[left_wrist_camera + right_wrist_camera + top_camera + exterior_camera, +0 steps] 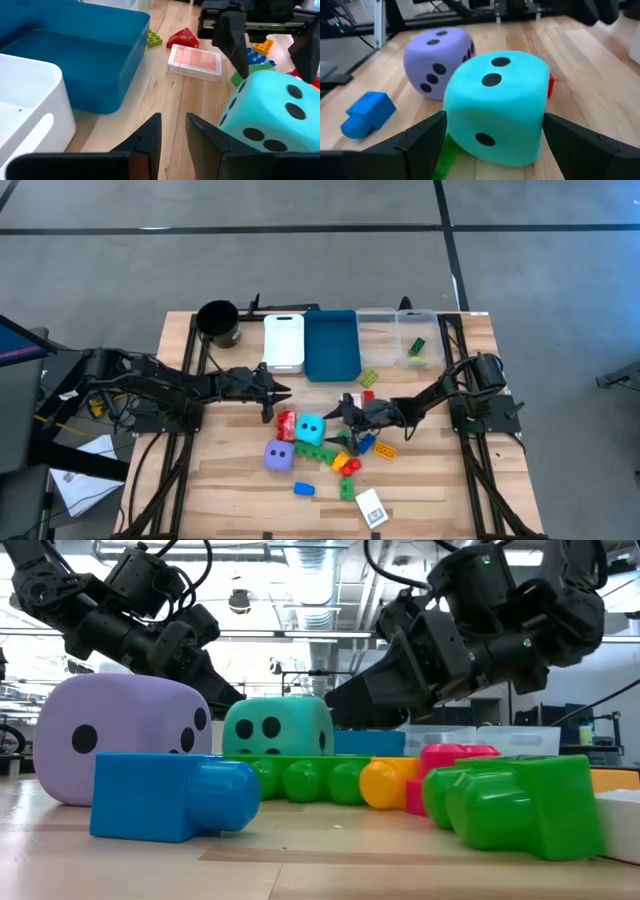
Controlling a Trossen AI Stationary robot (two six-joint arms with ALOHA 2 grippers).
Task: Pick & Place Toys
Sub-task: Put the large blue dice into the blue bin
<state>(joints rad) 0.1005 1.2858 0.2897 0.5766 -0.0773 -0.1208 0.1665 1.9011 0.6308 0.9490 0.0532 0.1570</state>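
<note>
The work surface is a pale wooden table point(240, 480) standing on a grey floor with dark seams; the low view shows a workshop behind it with ceiling ducts and strip lights. No brand or legible writing appears on any item; the flat card point(371, 507) near the table's front edge carries a printed pattern too small to read. Taking the cyan die point(310, 428) as landmark: the purple die point(278, 456) lies just beside it toward the front, a red brick point(286, 424) touches its left side, a row of green bricks point(322, 452) lies in front of it, and a blue brick point(303, 489) sits farther forward. The blue bin point(331, 346), white bin point(283, 342) and clear bin point(400, 338) stand in a row behind it, with a black cup point(218, 323) at the far left. The right gripper point(492, 145) has its fingers spread wide on either side of the cyan die, not visibly pressing it. The left gripper point(172, 130) hovers just left of the die, fingers nearly together and holding nothing. The left wrist view shows a deck of cards point(195, 62) with a red piece point(183, 37) behind it.
</note>
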